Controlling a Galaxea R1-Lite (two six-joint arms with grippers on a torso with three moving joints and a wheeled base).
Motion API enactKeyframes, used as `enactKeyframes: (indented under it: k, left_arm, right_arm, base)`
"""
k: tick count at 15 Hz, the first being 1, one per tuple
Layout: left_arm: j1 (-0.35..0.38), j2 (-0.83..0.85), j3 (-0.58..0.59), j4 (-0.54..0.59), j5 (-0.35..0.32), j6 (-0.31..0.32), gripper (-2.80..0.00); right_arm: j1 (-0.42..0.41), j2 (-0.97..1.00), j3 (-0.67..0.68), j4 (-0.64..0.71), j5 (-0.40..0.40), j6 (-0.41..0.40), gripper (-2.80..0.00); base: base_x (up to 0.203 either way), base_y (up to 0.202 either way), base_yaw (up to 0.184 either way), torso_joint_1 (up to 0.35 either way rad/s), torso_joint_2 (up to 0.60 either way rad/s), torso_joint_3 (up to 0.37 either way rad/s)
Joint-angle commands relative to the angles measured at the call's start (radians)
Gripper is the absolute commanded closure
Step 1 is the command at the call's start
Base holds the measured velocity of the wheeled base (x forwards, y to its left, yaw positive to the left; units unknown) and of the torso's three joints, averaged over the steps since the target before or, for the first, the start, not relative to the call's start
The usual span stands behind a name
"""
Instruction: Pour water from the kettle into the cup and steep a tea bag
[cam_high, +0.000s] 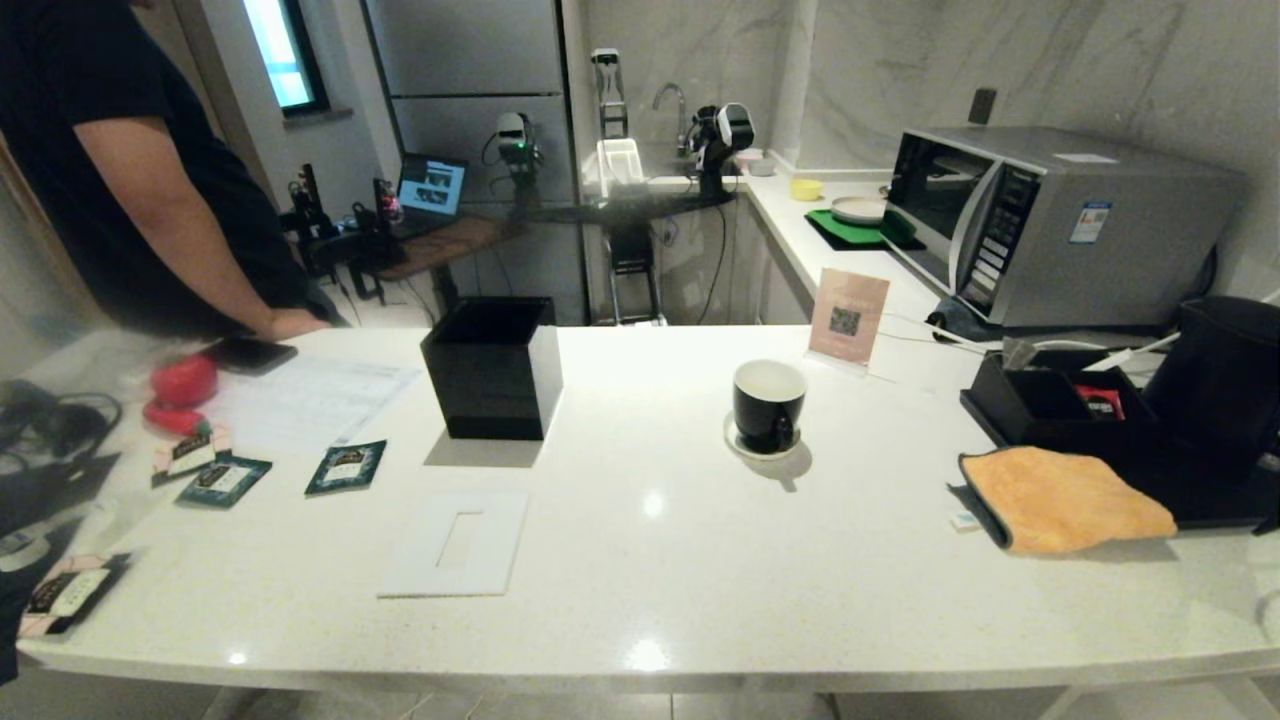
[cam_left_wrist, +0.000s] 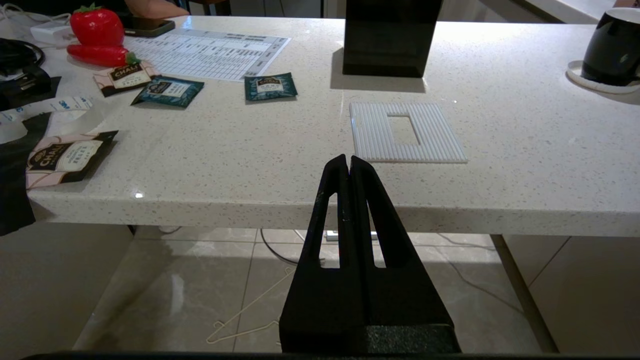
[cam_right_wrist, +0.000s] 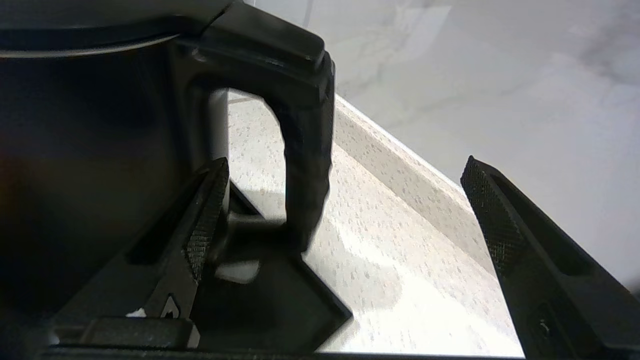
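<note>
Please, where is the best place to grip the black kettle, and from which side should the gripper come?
Best by its loop handle, probably on the upright bar. The kettle stands upright on a black tray at the counter's right end, and the handle sticks out from its body with an open gap behind the bar. The right gripper is open beside the handle; one finger could enter the gap and the other close from outside.
</note>
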Motion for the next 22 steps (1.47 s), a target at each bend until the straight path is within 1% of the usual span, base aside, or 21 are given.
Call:
enactKeyframes:
  k: [1, 5, 7, 9, 11, 12, 15, 17, 20, 22]
  left_arm:
    - [0.0, 0.002, 0.0, 0.0, 0.0, -0.001, 0.0]
    - [0.0, 0.002, 0.0, 0.0, 0.0, -0.001, 0.0]
    - [0.0, 0.002, 0.0, 0.0, 0.0, -0.001, 0.0]
    - [0.0, 0.002, 0.0, 0.0, 0.0, -0.001, 0.0]
    - [0.0, 0.001, 0.0, 0.0, 0.0, -0.001, 0.0]
    - [0.0, 0.002, 0.0, 0.0, 0.0, -0.001, 0.0]
    - [0.0, 0.002, 0.0, 0.0, 0.0, -0.001, 0.0]
    - [0.0, 0.001, 0.0, 0.0, 0.0, -0.001, 0.0]
    - [0.0, 0.002, 0.0, 0.0, 0.0, -0.001, 0.0]
    - [0.0, 0.002, 0.0, 0.0, 0.0, -0.001, 0.0]
  right_arm:
    - [-0.001, -0.095, 0.1, -0.014, -0.001, -0.001, -2.8]
    - [-0.001, -0.241, 0.282, -0.02, 0.006, -0.003, -2.8]
    - [-0.001, -0.32, 0.378, -0.019, 0.029, -0.004, -2.8]
    - [0.0, -0.397, 0.446, -0.008, 0.052, -0.003, -2.8]
    - [0.0, -0.474, 0.514, 0.004, 0.098, -0.002, -2.8]
    - [0.0, -0.506, 0.55, 0.006, 0.117, -0.002, 0.0]
    - [0.0, -0.58, 0.615, 0.009, 0.165, -0.003, 0.0]
    - [0.0, -0.632, 0.665, 0.02, 0.201, -0.021, 0.0]
    - [0.008, -0.755, 0.767, 0.072, 0.247, -0.043, 0.0]
    - [0.015, -0.856, 0.834, 0.11, 0.258, -0.044, 0.0]
  base:
    - [0.0, 0.0, 0.0, 0.0, 0.0, 0.0]
    - [0.0, 0.0, 0.0, 0.0, 0.0, 0.0]
    - [0.0, 0.0, 0.0, 0.0, 0.0, 0.0]
    - [0.0, 0.0, 0.0, 0.0, 0.0, 0.0]
    - [0.0, 0.0, 0.0, 0.0, 0.0, 0.0]
    - [0.0, 0.0, 0.0, 0.0, 0.0, 0.0]
    - [0.0, 0.0, 0.0, 0.0, 0.0, 0.0]
    - [0.0, 0.0, 0.0, 0.0, 0.0, 0.0]
    - [0.0, 0.0, 0.0, 0.0, 0.0, 0.0]
    - [0.0, 0.0, 0.0, 0.0, 0.0, 0.0]
